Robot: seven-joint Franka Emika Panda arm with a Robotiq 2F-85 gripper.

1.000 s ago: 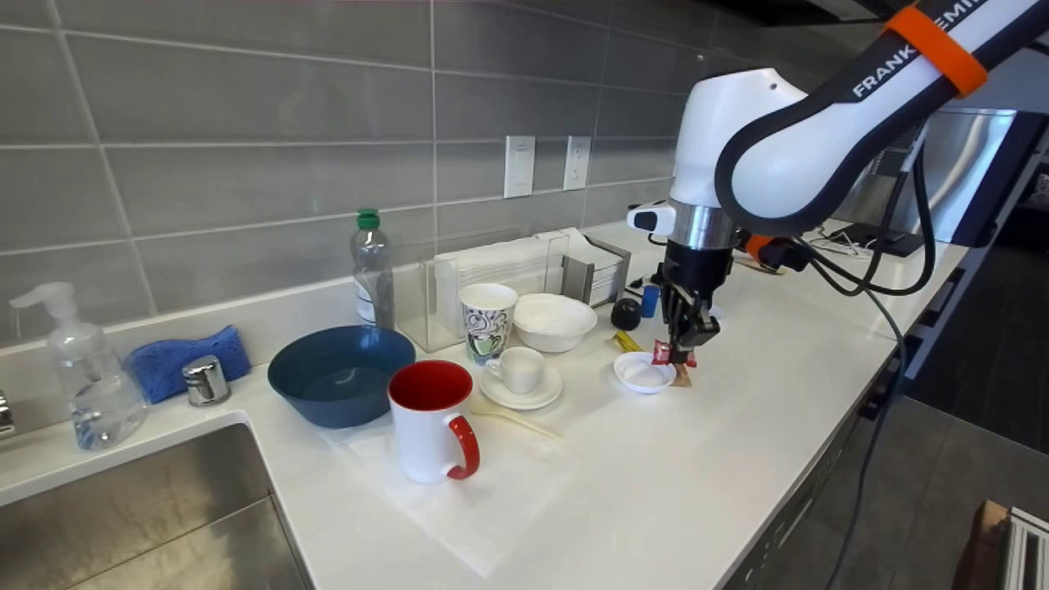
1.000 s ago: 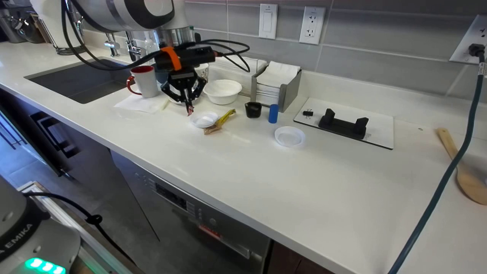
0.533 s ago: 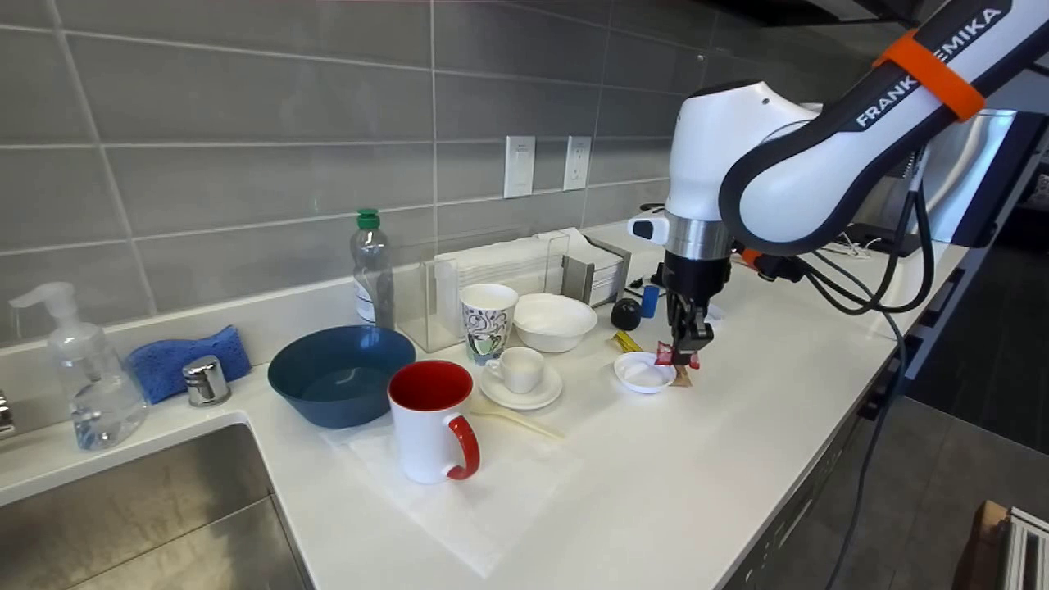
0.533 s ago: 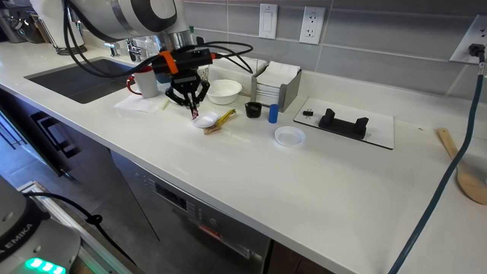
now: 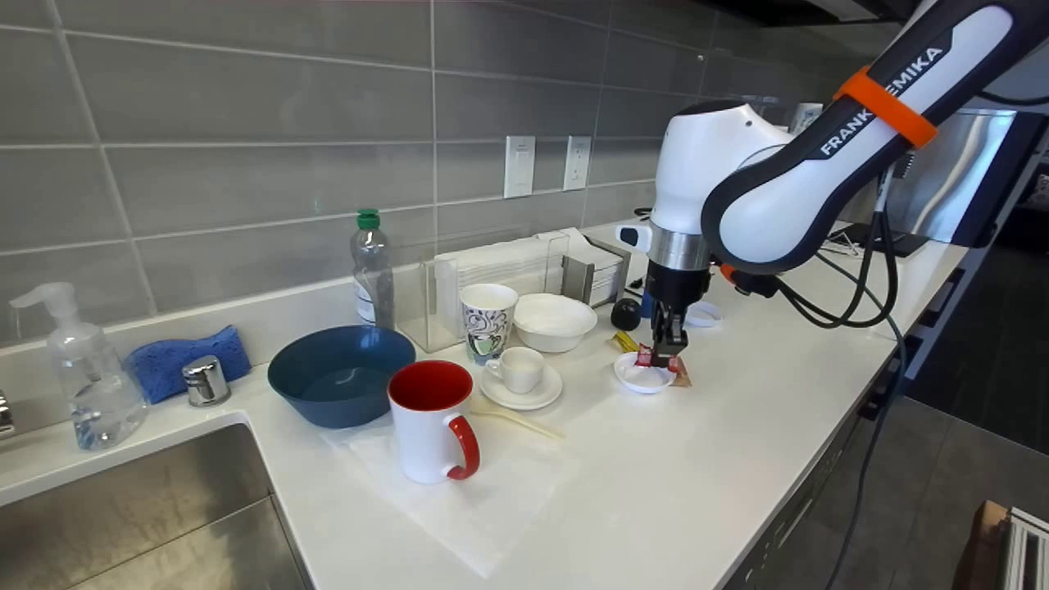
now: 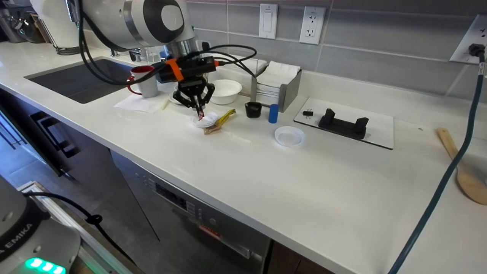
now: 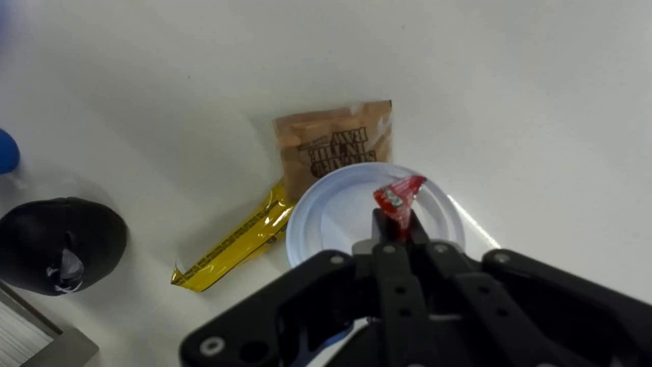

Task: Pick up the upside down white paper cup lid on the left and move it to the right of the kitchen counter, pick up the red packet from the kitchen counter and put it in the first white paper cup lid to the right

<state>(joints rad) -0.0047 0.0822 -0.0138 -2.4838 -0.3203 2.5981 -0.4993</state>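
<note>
Wrist view: jaws held the red packet (image 7: 395, 198) pinched over the left white lid (image 7: 349, 209). Off-centre release risked dropping it onto the brown sachet (image 7: 333, 145) at the lid's right edge.

Red packet (image 7: 400, 196), one; brown packet (image 7: 333, 140), one; white lids (image 6: 289, 136) (image 7: 341, 209), two; bowls (image 5: 342, 389) (image 5: 557, 334), two; mug (image 5: 426, 430), one; paper cup (image 5: 489, 319), one; teacup (image 5: 521, 371), one; saucer (image 5: 533, 400), one; soap pump (image 5: 102, 393), one; wooden spoon (image 6: 470, 180), one; light switch (image 6: 268, 21), one.

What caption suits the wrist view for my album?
Gripper pinching a red packet over a white lid, brown sachet and yellow sachet close by.
</note>
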